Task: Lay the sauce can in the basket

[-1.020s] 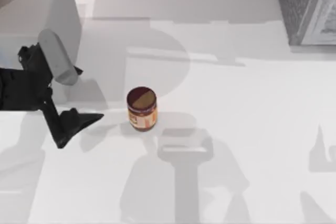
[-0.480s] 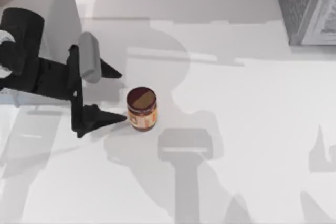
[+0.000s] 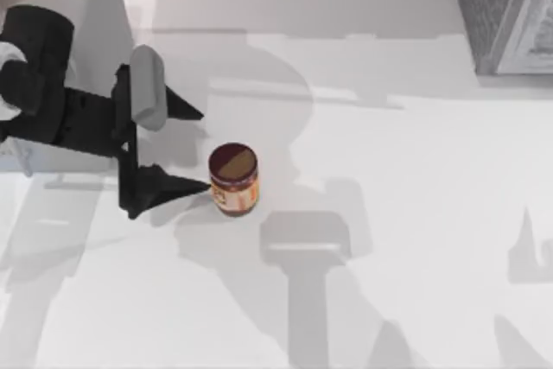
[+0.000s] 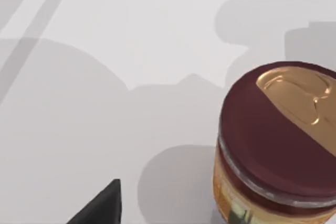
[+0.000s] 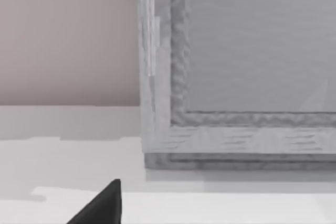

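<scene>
Overhead: my left gripper (image 3: pixel 199 149) is spread wide just left of one upright sauce can (image 3: pixel 233 179), set to straddle it; one grey basket (image 3: pixel 505 10) waits far right. Left wrist: can (image 4: pixel 275 142) close, ungrasped. Right wrist: basket wall (image 5: pixel 236 66); that arm is parked.

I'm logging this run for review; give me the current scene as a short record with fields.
task object: sauce can, upright on the table, two-tone brown top, red and orange label
target: grey basket at the table's far right corner; no can visible in it
left end effector: open, just left of the can, one fingertip close by its side, not closed on it
right end effector: one dark fingertip in the right wrist view, facing the basket
task state: can not yet grasped
</scene>
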You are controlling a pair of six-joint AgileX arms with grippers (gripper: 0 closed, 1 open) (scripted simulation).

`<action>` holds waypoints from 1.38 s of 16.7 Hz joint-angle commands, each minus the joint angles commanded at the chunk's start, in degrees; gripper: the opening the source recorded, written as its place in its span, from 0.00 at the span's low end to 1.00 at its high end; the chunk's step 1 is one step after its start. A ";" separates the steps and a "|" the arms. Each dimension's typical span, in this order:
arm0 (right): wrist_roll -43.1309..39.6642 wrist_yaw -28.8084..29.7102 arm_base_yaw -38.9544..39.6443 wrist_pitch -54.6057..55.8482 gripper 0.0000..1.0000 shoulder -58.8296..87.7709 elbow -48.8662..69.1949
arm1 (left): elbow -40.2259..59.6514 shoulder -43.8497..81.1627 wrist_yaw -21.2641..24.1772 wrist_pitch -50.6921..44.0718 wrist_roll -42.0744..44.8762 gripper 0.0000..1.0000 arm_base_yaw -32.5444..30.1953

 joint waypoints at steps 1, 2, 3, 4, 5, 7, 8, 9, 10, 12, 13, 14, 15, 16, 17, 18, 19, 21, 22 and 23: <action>0.00 0.00 0.00 0.00 1.00 0.00 0.00 | -0.35 0.51 -0.05 -0.04 -0.48 1.00 -0.38; 0.00 0.00 0.00 0.00 1.00 0.00 0.00 | -0.68 1.16 -0.16 0.24 -1.11 1.00 -0.89; 0.00 0.00 0.00 0.00 1.00 0.00 0.00 | -0.88 1.80 -0.31 0.96 -1.79 1.00 -1.42; 0.00 0.00 0.00 0.00 1.00 0.00 0.00 | -0.99 2.44 -0.49 2.02 -2.50 1.00 -1.95; 0.00 0.00 0.00 0.00 1.00 0.00 0.00 | -1.06 3.10 -0.70 3.34 -3.30 1.00 -2.50; 0.00 0.00 0.00 0.00 1.00 0.00 0.00 | -1.19 4.58 -1.19 6.44 -5.08 1.00 -3.72; 0.00 0.00 0.00 0.00 1.00 0.00 0.00 | -1.27 5.37 -1.46 8.10 -6.03 1.00 -4.39; 0.00 0.00 0.00 0.00 1.00 0.00 0.00 | -1.37 6.18 -1.75 9.77 -7.00 1.00 -5.08; 0.00 0.00 0.00 0.00 1.00 0.00 0.00 | -1.46 6.96 -2.04 11.41 -7.98 1.00 -5.78; 0.00 0.00 0.00 0.00 1.00 0.00 0.00 | -1.64 8.37 -2.63 14.45 -9.83 1.00 -7.13; 0.00 0.00 0.00 0.00 1.00 0.00 0.00 | -1.72 8.96 -2.90 15.76 -10.66 1.00 -7.75; 0.00 0.00 0.00 0.00 1.00 0.00 0.00 | -1.80 9.45 -3.14 16.87 -11.37 1.00 -8.28; 0.00 0.00 0.00 0.00 1.00 0.00 0.00 | -1.88 9.84 -3.33 17.75 -11.92 1.00 -8.70; 0.00 0.00 0.00 0.00 1.00 0.00 0.00 | -1.93 10.08 -3.46 18.32 -12.28 1.00 -8.96; 0.00 0.00 0.00 0.00 1.00 0.00 0.00 | -1.95 10.17 -3.51 18.53 -12.41 1.00 -9.06; 0.00 0.00 0.00 0.00 1.00 0.00 0.00 | -1.95 10.17 -3.51 18.53 -12.41 1.00 -9.06; 0.00 0.00 0.00 0.00 1.00 0.00 0.00 | -1.95 10.17 -3.51 18.53 -12.41 1.00 -9.06; 0.00 0.00 0.00 0.00 1.00 0.00 0.00 | -1.95 10.17 -3.51 18.53 -12.41 0.92 -9.06; 0.00 0.00 0.00 0.00 1.00 0.00 0.00 | -1.95 10.17 -3.51 18.53 -12.41 0.85 -9.06; 0.00 0.00 0.00 0.00 1.00 0.00 0.00 | -1.95 10.17 -3.51 18.53 -12.41 0.77 -9.06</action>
